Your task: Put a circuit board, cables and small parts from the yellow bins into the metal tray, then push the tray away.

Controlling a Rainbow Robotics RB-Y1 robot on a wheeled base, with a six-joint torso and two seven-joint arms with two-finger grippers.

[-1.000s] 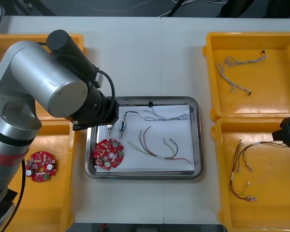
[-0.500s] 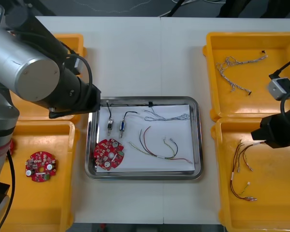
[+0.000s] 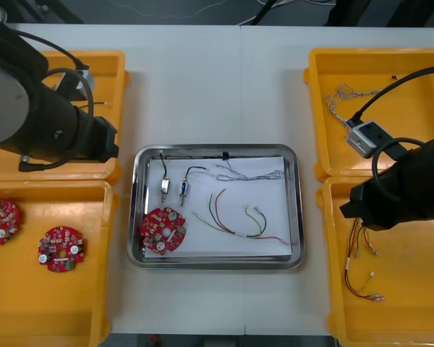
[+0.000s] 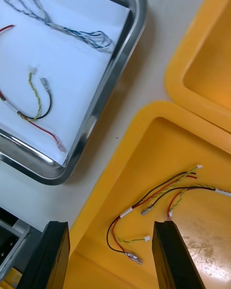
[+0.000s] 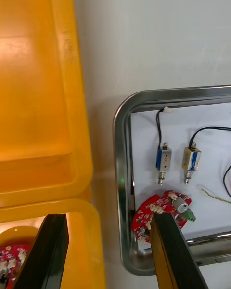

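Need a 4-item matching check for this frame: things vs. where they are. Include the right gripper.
Things
1. circuit board in the tray
2. small metal parts
3. blue and white cable
4. right gripper

Places
A. tray, far right part
B. tray, near left corner
C. open, above the near right yellow bin
D. tray, far left part, side by side just beyond the board

Pairs: 1-B, 2-D, 3-A, 4-C
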